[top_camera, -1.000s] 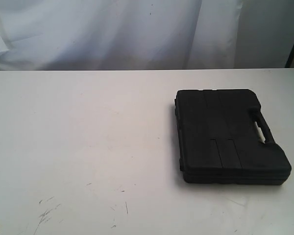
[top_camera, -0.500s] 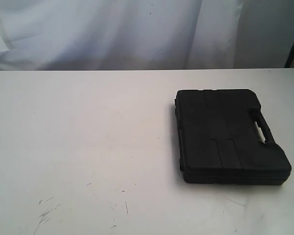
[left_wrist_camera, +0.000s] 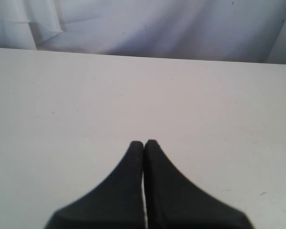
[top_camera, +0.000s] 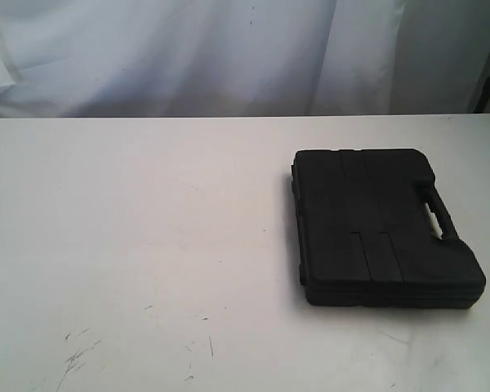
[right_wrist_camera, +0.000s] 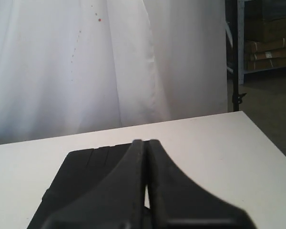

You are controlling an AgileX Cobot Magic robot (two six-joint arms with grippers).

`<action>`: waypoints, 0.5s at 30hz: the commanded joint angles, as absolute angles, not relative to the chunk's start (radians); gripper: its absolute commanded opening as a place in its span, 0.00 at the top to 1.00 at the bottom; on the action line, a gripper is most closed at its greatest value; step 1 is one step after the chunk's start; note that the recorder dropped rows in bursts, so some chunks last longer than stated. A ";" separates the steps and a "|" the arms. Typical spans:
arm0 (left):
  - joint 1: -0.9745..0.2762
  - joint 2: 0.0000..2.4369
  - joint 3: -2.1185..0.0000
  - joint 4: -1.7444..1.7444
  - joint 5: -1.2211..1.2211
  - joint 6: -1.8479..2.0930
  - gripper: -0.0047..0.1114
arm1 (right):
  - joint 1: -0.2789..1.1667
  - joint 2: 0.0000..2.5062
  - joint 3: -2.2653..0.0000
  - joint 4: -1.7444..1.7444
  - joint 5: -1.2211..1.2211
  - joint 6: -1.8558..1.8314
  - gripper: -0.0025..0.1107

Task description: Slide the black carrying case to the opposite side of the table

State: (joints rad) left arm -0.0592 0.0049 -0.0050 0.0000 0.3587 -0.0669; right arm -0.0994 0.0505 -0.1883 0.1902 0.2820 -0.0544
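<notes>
The flat rectangular matte black moulded plastic case is seen lying flat on the large white tabletop, on the right-hand part of the exterior view, with its cut-out handle slot turned toward the right edge. A wide stretch of bare white surface, marked only by small dark scratches, is left open on the case's left, which is judged to be the side toward which it is to be pushed.

Neither arm is shown in the exterior view. In the left wrist view, the left gripper is held above bare table with its two black fingers pressed together and nothing between them. In the right wrist view, the right gripper is likewise closed on nothing, and the case is seen beneath and beyond it; whether contact is made cannot be told. Closed fingers are judged to suit a push, since a single blunt tip can be set against the case's ribbed side, and no grasp is needed for a slide
</notes>
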 commanded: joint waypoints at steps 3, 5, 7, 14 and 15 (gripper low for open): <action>-0.057 0.000 0.000 0.000 0.344 -0.071 0.96 | -0.071 0.011 -0.081 0.118 0.213 0.023 0.98; -0.057 0.000 0.000 0.000 0.344 -0.071 0.96 | -0.071 0.000 -0.052 0.074 0.208 0.072 0.98; -0.057 0.000 0.000 0.000 0.344 -0.071 0.96 | -0.071 0.000 -0.016 0.072 0.189 0.077 0.98; -0.057 0.000 0.000 0.000 0.344 -0.071 0.96 | -0.071 0.000 0.000 0.064 0.213 0.035 0.98; -0.057 0.000 0.000 0.000 0.344 -0.071 0.96 | -0.071 0.000 0.000 0.067 0.215 0.015 0.98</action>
